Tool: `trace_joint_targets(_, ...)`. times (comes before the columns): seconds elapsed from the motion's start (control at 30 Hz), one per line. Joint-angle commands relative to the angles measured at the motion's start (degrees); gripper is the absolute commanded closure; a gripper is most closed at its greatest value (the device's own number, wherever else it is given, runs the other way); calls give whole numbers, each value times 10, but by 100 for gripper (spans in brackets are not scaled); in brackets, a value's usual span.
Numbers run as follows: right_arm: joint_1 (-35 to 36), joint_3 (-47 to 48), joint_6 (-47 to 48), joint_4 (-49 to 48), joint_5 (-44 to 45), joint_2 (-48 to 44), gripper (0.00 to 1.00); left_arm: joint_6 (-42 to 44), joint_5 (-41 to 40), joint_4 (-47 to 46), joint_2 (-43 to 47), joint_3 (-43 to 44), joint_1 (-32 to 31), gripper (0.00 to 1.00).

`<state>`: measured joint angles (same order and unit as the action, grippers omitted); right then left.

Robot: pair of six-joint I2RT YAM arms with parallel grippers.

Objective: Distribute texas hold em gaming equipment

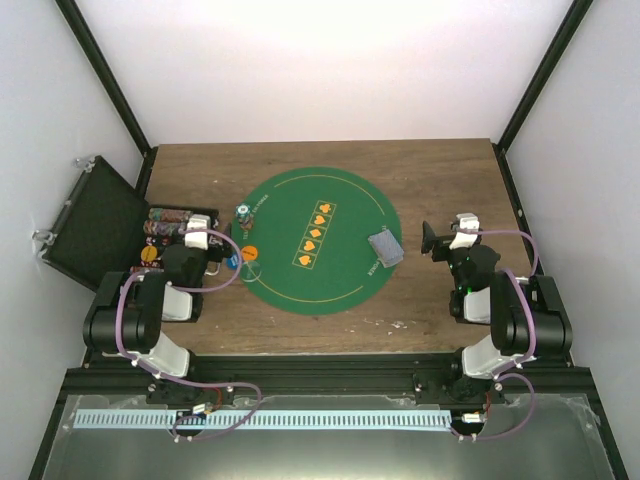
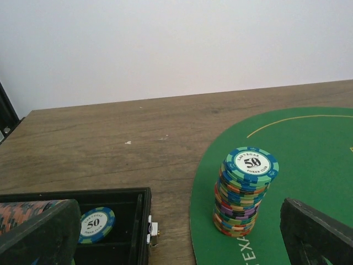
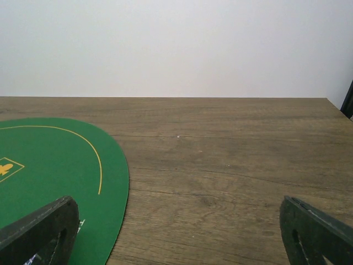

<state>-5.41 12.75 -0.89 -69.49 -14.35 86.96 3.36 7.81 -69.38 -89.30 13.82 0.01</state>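
Well, left tool [image 2: 177, 234] spread before chip stack [image 2: 246, 190]; right tool [image 3: 177, 229] spread near seeming card deck [image 1: 385, 248].

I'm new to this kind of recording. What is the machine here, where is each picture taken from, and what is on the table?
Two robot arms are bolted at the near edge of the wooden table: the left arm and the right arm. The top picture looks down from above and behind; the other two come from wrist cameras. The left fingers and right fingers are open, holding nothing. On it lies a green mat bearing a card deck and a chip stack; an orange disc sits at its edge. An open black case of chips stands left.
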Motion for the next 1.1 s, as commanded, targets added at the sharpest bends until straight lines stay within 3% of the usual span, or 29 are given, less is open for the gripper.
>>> trace_joint_targets(0.0,5,11,8,-9,0,-1,0,5,12,-7,3,7,1,0)
trace_joint_targets(0.27,6,8,4,-15,5,-10,0,-1,11,19,18,19,6,0)
trace_joint_targets(0.33,5,27,-10,41,44,-40,0,-17,16,61,65,23,19,0)
trace_joint_targets(0.43,5,74,-30,162,92,-93,0,-35,90,196,141,58,60,0)
trace_joint_targets(0.53,4,127,-46,268,69,-149,0,7,107,372,205,126,74,1)
trace_joint_targets(0.67,4,218,-76,392,-21,-196,0,91,130,724,227,272,75,1)
trace_joint_targets(0.83,4,367,-98,567,-173,-202,0,312,241,1131,252,424,73,3)
trace_joint_targets(0.9,5,408,-102,612,-243,-196,0,372,265,1282,237,469,46,4)
trace_joint_targets(1.0,9,454,-104,679,-284,-187,0,342,177,1364,189,489,-60,6)
trace_joint_targets(1.07,12,478,-102,723,-260,-184,0,320,98,1376,154,480,-112,1)
